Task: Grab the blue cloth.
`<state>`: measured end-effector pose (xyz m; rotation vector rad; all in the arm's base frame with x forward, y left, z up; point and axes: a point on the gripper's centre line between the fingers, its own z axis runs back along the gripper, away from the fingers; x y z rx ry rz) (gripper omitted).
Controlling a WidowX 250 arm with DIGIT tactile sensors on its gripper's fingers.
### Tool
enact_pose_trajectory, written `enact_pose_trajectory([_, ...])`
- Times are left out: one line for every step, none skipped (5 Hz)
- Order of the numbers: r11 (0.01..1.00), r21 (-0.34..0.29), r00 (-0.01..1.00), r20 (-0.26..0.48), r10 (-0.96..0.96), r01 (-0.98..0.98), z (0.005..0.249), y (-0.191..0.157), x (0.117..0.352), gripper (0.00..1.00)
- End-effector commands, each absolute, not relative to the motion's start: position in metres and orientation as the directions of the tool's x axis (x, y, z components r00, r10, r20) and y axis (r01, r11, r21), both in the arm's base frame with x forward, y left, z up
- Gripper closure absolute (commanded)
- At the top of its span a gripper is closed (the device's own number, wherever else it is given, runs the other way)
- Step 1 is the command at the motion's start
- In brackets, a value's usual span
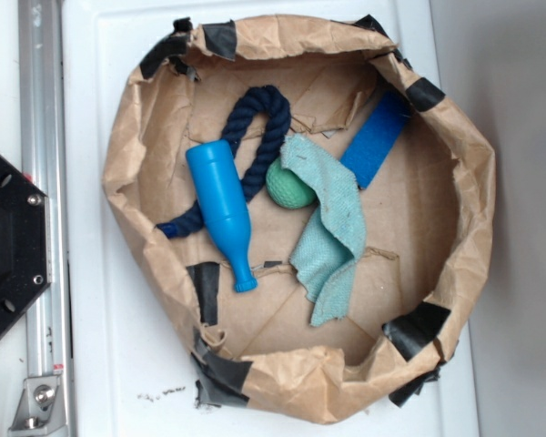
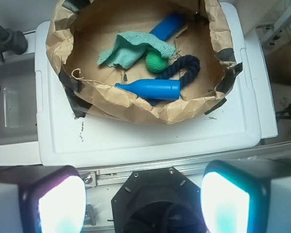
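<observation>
One limp, light blue cloth [image 1: 332, 228] drapes beside the green ball [image 1: 289, 185]; fingers [image 2: 143, 201] spread wide, empty; its free lower end suits pinching.

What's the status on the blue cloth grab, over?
Claw open, far back from the paper bin. Blue cloth untouched, draped against green ball, overlapping blue strip. Approach from above unobstructed.

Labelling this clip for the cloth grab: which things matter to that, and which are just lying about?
For the job:
blue cloth
tool, open, well back from the bin

Lying about:
blue bottle
green ball
navy rope
blue strip
paper-lined bin holding them all
</observation>
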<state>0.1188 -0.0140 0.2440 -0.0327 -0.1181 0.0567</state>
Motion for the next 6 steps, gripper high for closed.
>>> enact_pose_trajectory([0.998, -0.036, 0.991, 0.117, 0.058, -0.055, 0.244, -0.014, 0.119, 0.0])
enact_pose_trajectory([1.0, -0.004, 0.992, 0.126, -0.002, 0.003, 0.214, -0.016, 0.169, 0.0])
enact_pose_trajectory([1.0, 0.024, 0.986, 0.165, -0.001, -0.003, 0.189, -0.016, 0.207, 0.0])
enact_pose_trajectory([0.999, 0.03, 0.992, 0.128, -0.02, 0.017, 0.15, -0.002, 0.246, 0.0])
enact_pose_trajectory([0.992, 0.014, 0.985, 0.111, -0.129, 0.128, 0.115, -0.004, 0.272, 0.0])
enact_pose_trajectory([0.984, 0.068, 0.98, 0.098, -0.171, 0.165, 0.082, -0.006, 0.286, 0.0])
